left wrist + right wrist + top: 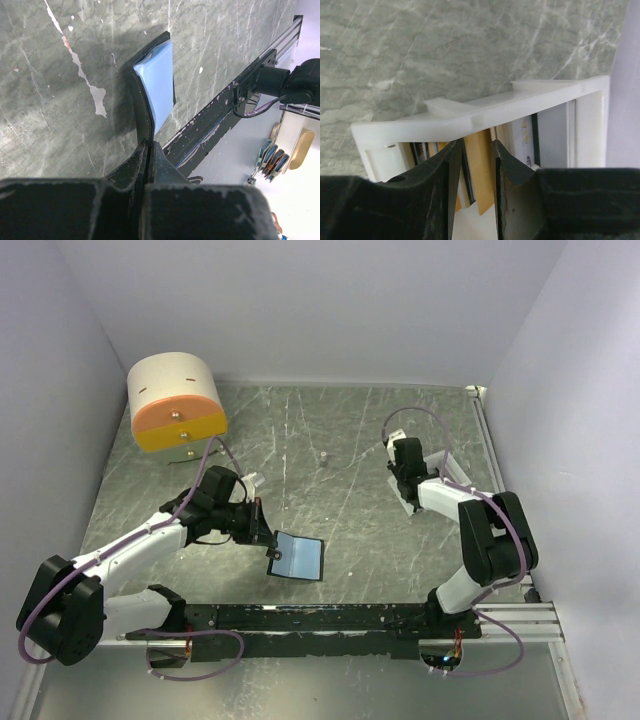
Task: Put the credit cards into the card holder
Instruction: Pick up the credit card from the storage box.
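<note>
The card holder [298,556] is a black bifold wallet, open, with its bluish-grey inside showing, low over the table's near middle. My left gripper [262,526] is shut on its left flap. In the left wrist view the wallet [156,95] hangs from the closed left gripper [150,149]. My right gripper [403,473] reaches into the white tray [404,504] at the right. In the right wrist view its open right gripper [478,162] straddles a gold-orange credit card [480,150] standing in the tray [485,114]. Dark cards [418,150] and a greyish card [552,130] stand beside it.
A round cream-and-orange drawer box [176,402] stands at the back left. A black rail [330,618] runs along the near edge between the arm bases. White walls close in the left, back and right sides. A tiny speck [323,455] lies mid-table.
</note>
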Robot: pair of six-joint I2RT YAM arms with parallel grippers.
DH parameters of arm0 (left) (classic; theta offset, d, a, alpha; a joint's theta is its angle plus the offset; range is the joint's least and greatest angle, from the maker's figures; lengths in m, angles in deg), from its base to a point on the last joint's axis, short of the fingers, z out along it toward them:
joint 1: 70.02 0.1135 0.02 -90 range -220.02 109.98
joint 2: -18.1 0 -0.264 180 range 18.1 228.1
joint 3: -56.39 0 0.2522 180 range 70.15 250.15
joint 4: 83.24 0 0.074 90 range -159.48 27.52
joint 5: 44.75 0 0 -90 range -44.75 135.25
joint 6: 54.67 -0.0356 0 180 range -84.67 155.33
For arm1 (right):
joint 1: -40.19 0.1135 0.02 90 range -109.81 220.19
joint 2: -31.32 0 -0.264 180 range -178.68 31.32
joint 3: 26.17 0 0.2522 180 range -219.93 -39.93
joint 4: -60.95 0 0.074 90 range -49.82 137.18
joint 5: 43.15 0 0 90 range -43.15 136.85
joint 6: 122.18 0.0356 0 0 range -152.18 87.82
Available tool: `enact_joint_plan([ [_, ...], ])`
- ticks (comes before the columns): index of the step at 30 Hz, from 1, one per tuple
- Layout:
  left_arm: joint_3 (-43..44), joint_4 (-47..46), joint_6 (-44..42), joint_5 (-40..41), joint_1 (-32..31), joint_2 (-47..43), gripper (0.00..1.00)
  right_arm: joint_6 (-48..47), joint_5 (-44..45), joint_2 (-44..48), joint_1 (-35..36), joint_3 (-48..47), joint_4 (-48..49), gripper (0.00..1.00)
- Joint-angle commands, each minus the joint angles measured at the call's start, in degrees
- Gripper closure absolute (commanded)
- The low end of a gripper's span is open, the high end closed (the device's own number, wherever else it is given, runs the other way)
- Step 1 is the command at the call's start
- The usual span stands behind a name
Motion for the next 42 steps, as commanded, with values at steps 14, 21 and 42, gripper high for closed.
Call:
enact_joint_plan([
  [14, -0.26, -2.03, 0.06, -1.95, 0.27, -0.95, 0.93, -2.97, 12.08, -3.36, 1.42, 1.62, 6.94, 0.94],
  [21, -0.06, -2.02, -0.11, -1.96, 0.25, -0.54, 0.93, 0.60, 6.27, -0.20, 1.97, 0.25, 1.00, 0.85],
  [42, -0.20, -2.15, -0.03, -2.13, 0.29, -0.78, 0.93, 1.76, 5.10, 0.26, 1.98, -3.50, -8.97, 1.00],
])
